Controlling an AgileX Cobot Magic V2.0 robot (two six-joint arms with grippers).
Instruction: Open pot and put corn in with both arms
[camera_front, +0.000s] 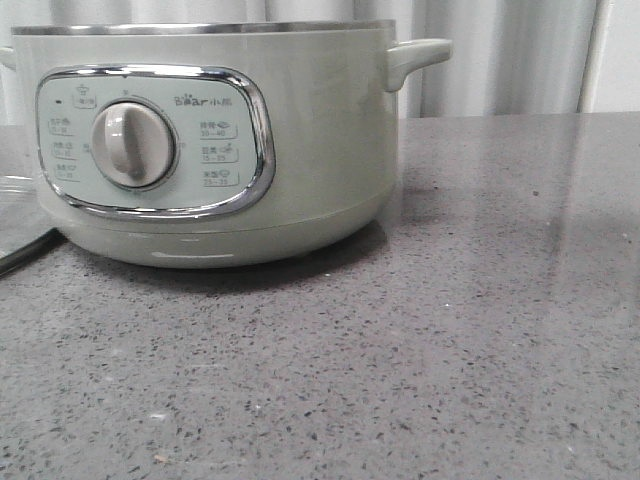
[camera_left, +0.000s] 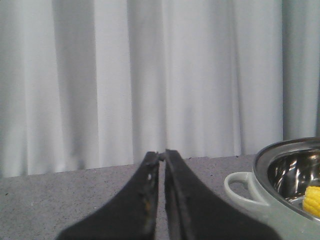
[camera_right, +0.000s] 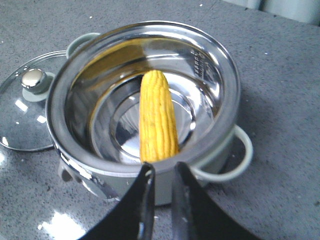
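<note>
Right gripper (camera_right: 161, 172) above corn (camera_right: 158, 117)

Mirror-bright steel bowl inside the glossy sage pot (camera_right: 150, 95), clear glass lid (camera_right: 22, 112), speckled polished stone bench (camera_front: 450, 350).

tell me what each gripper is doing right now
left gripper: closed, holding nothing
right gripper: slightly open, empty, above the pot with the corn inside
</note>
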